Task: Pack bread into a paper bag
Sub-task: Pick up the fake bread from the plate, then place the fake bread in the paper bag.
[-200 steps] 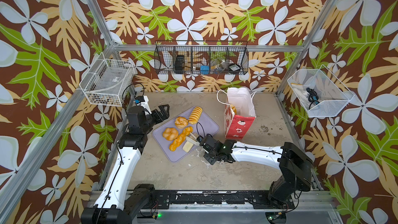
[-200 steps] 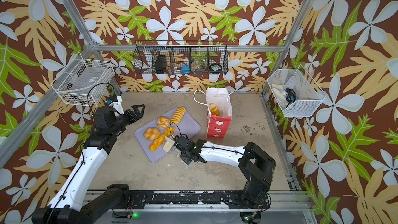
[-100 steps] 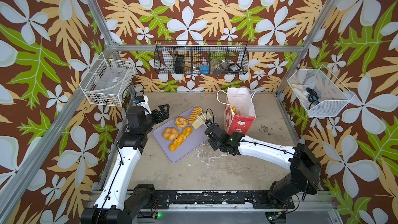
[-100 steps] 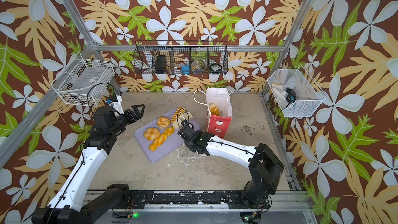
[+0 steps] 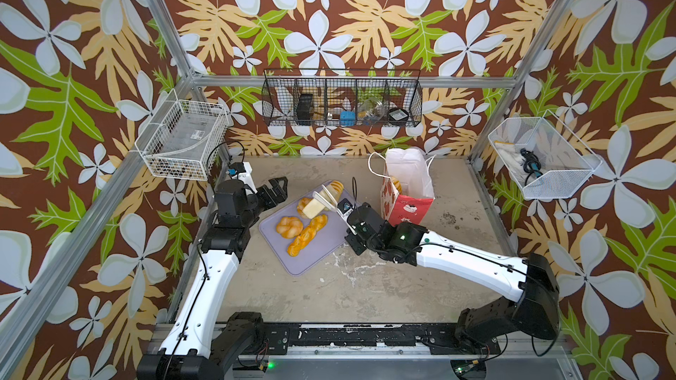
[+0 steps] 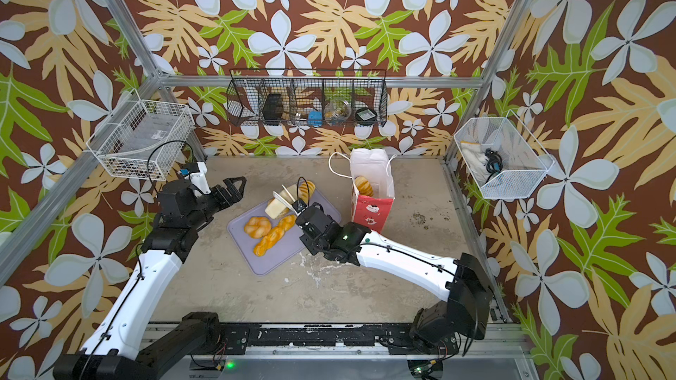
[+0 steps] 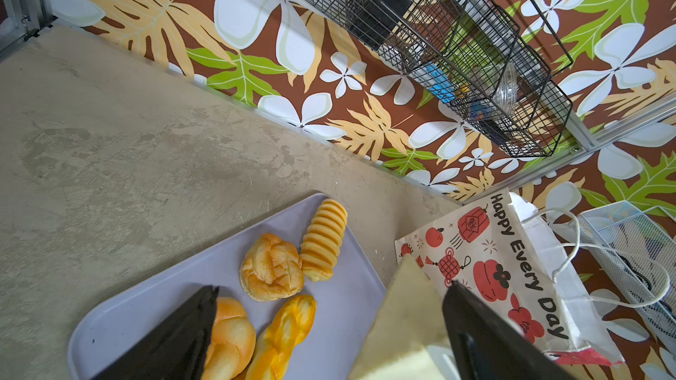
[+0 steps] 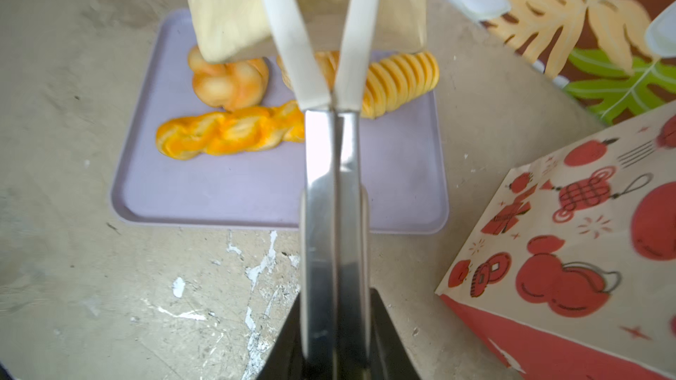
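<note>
Jaws of the right gripper (image 8: 334, 327) are squeezed nearly shut on the steel handles of a pair of tongs (image 8: 331, 162). The tongs' white tips in turn pinch the pale flat slice (image 8: 226, 12) by its edge. In both top views that slice (image 5: 314, 207) hangs just left of the frame's centre, lifted above the lavender tray (image 5: 311, 263) and covering part of a bun beneath it. Held clear of the other pieces, it looks set for a carry rightward to the bag with nothing dragged along.

The bread comes to six pieces:
- One slice is in the tongs.
- Four are on the tray: a knotted round bun (image 5: 289, 225), a long twisted braid (image 5: 306, 234), a ridged oval roll (image 5: 334, 188) and a knobbly bun (image 7: 271, 266).
- One golden roll (image 5: 396, 184) is already inside the bag.

The single paper bag (image 5: 408, 195) stands upright on the table (image 5: 365, 294) near the tray's right corner. Its mouth gapes upward, which I judge lets a piece be dropped in from above. Its thin walls could fold if the tongs catch the rim.

At the tray's upper left corner the left gripper (image 5: 280, 190) hovers with its jaws wide apart and nothing between them, probably parked out of the path.

Three containers hang on the walls: a white wire basket (image 5: 183, 148) at left, a black wire rack (image 5: 342, 104) at top centre, and a white mesh basket (image 5: 541, 166) at right.
</note>
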Robot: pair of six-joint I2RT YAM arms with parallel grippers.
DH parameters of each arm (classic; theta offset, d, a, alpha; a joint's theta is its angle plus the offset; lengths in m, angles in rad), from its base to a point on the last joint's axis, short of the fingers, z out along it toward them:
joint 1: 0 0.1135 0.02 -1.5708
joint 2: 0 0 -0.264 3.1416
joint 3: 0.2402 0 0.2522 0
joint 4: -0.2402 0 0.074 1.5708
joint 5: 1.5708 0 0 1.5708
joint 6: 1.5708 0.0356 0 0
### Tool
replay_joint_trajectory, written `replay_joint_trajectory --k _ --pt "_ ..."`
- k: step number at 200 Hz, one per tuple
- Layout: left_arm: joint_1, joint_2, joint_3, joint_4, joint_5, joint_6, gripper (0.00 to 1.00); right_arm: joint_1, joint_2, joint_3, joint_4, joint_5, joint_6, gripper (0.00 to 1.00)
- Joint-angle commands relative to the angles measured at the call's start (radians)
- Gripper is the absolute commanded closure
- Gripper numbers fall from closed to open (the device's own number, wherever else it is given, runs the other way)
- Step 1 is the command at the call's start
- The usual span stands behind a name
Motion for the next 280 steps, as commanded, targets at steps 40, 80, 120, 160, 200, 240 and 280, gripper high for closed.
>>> replay_joint_trajectory --k 40,80,120,160,200,240,280 --pt "0.001 -0.012 -0.001 0.02 0.006 0.01 0.0 -0.001 -0.2 0.111 -0.015 0.278 -0.026 1.0" --pt "0.0 -0.005 -0.001 0.024 0.006 0.005 0.0 -0.005 -0.343 0.029 -0.032 0.461 -0.004 1.0" --pt "0.0 0.006 -0.001 0.033 0.017 -0.005 0.0 -0.084 -0.445 -0.108 -0.071 0.5 0.083 1.0" --pt "0.001 0.016 -0.013 0.045 0.025 -0.016 0.0 -0.178 -0.49 -0.214 -0.069 0.462 0.113 1.0" --pt "0.0 0.018 -0.021 0.059 0.029 -0.025 0.0 -0.19 -0.469 -0.234 -0.076 0.462 0.11 1.0" --pt "0.0 0.018 -0.021 0.062 0.029 -0.028 0.0 -0.193 -0.443 -0.236 -0.104 0.501 0.118 1.0" --pt "0.001 0.021 -0.013 0.06 0.028 -0.028 0.0 -0.207 -0.452 -0.238 -0.104 0.537 0.113 1.0"
